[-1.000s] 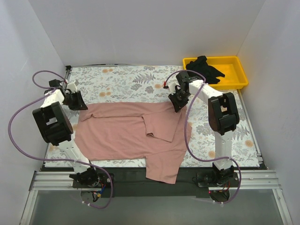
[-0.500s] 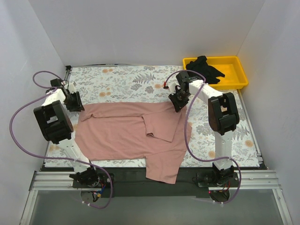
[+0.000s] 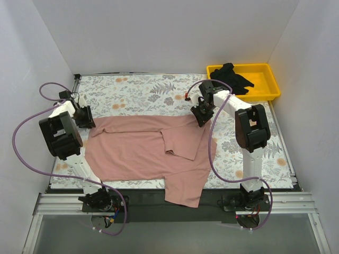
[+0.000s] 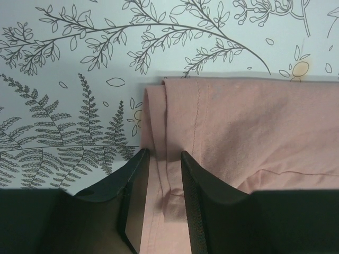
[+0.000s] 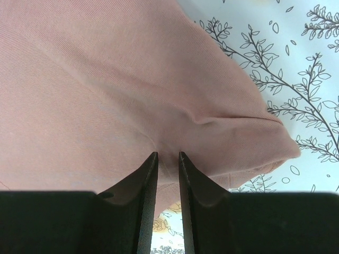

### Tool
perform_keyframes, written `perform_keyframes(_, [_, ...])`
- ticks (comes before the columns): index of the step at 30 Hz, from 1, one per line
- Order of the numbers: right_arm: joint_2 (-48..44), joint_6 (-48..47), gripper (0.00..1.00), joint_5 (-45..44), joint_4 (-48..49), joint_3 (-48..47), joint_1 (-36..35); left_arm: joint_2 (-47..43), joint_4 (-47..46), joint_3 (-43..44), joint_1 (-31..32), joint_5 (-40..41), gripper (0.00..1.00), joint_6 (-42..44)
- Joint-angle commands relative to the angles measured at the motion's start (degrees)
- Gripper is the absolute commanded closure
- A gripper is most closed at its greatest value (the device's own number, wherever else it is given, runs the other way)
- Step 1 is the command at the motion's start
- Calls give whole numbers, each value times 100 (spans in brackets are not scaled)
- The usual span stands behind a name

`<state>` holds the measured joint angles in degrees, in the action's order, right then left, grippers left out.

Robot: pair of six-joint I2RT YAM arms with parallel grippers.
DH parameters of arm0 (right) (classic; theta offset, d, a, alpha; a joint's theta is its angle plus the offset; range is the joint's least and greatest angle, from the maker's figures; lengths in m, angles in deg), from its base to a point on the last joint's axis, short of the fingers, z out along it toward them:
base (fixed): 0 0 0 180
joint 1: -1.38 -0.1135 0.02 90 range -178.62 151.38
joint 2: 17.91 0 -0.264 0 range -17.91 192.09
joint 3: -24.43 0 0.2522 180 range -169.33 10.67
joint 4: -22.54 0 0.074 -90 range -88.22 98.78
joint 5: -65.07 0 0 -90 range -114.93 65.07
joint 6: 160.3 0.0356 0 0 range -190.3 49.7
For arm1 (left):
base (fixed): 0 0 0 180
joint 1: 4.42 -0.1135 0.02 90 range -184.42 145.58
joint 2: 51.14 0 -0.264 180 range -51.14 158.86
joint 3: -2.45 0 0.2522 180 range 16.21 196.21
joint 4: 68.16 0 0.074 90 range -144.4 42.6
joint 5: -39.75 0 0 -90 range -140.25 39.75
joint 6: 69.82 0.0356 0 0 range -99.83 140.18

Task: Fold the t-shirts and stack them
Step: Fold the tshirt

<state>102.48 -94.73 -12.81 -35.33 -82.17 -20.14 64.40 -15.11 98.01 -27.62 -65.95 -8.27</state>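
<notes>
- The pink t-shirt (image 3: 137, 151) lies spread on the flowered table cover (image 3: 137, 92), with one part hanging over the near edge.
- The left gripper (image 4: 161, 156), at the far-left hem, has just eased to a narrow gap. The hem lies loose between its fingers, so it is probably letting go.
- The right gripper (image 5: 168, 154) is slightly open over the far-right corner.
- The black t-shirt (image 3: 233, 76) sits unfolded in the yellow bin (image 3: 270, 87).

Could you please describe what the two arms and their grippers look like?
The left arm and right arm have white links with bulky black joint housings. A looping purple cable runs along each. The left gripper and right gripper have smooth, black, tapered fingers.
</notes>
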Motion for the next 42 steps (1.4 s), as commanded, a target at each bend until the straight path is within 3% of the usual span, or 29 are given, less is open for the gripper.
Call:
perform_keyframes(1, [45, -98, 71, -25, -115, 46, -28, -41, -70, 73, -35, -125, 70, -29])
perform_keyframes(18, [168, -71, 71, -17, -132, -42, -37, -243, -123, 38, -27, -328, 80, -20])
perform_keyframes(42, [212, -62, 71, 36, -132, -50, -37, -366, 35, 345, -27, -407, 80, -3])
